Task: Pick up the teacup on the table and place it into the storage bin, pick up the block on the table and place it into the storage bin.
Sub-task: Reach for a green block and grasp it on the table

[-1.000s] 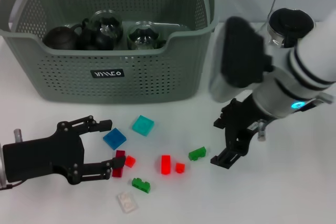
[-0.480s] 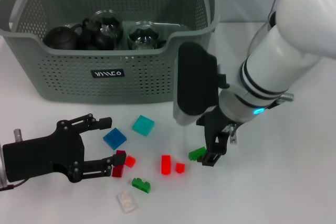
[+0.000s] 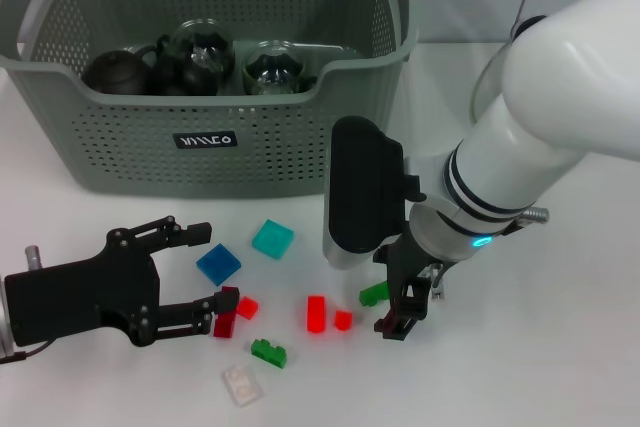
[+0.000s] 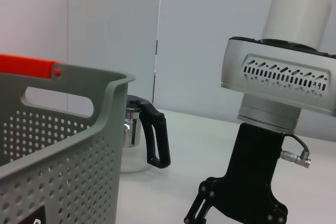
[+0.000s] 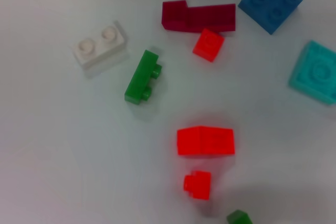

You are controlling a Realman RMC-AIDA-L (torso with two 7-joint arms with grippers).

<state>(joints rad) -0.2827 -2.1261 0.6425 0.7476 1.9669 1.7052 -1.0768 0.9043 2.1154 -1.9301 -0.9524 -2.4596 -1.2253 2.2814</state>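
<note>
With teaware already in the storage bin (image 3: 150, 162), I judge blocks come next: my right gripper (image 3: 402, 309), fingers spread, hovers beside the green block (image 3: 373, 294), needing centring and closing.

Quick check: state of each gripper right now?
Left gripper: open, empty, resting by the dark red block.
Right gripper: open, empty, lowered over the green block.

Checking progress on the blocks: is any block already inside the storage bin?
No: the head view shows only dark and glass teaware inside the storage bin; the blocks all lie on the table.
</note>
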